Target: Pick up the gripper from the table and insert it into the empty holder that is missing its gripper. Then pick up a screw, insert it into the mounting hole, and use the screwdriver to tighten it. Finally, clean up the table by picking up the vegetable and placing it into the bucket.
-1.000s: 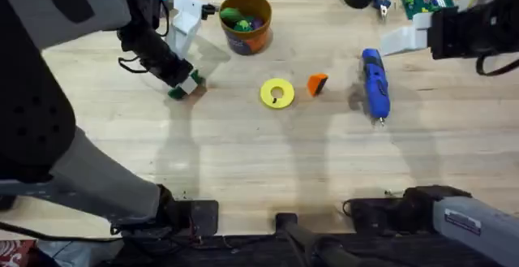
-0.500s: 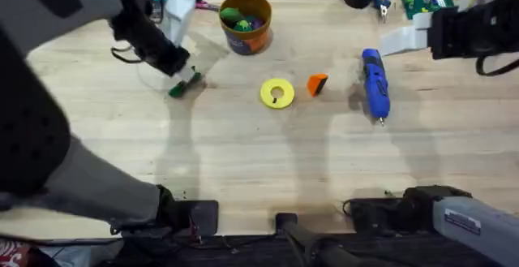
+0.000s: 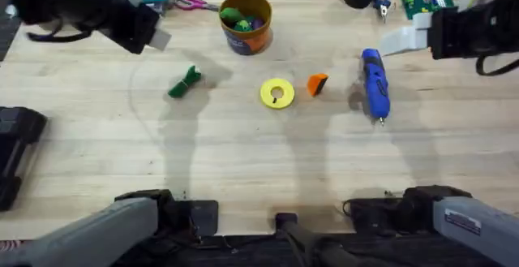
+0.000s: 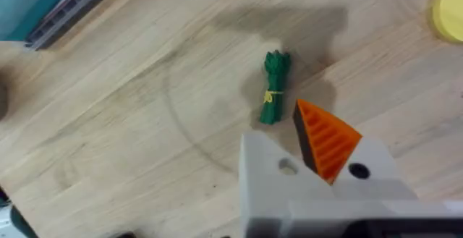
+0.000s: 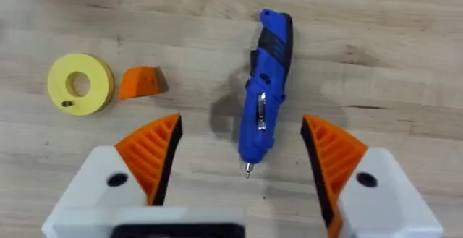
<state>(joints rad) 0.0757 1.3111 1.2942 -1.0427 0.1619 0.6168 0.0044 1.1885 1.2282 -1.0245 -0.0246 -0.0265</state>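
The small orange gripper (image 3: 317, 83) lay on the wooden tabletop (image 3: 243, 161), just beside a yellow ring (image 3: 277, 92) and apart from it. The blue screwdriver (image 3: 375, 83) lay flat to the right of the gripper, near it but not touching. The green vegetable (image 3: 185, 83) lay alone on the bare wood, to the left of the ring. The bucket (image 3: 246, 23) stood farther back, with round toy pieces inside.

The left end effector (image 4: 329, 147) hung above the vegetable without touching it. It showed one orange finger, and the white holder (image 4: 271, 176) beside it had no finger (so I could not tell if it was spread or pressed together).

The right end effector (image 5: 242, 155) was spread wide and held nothing. In its own camera, the screwdriver's metal tip lay between its two orange fingers (image 5: 152, 151), on the tabletop below them.
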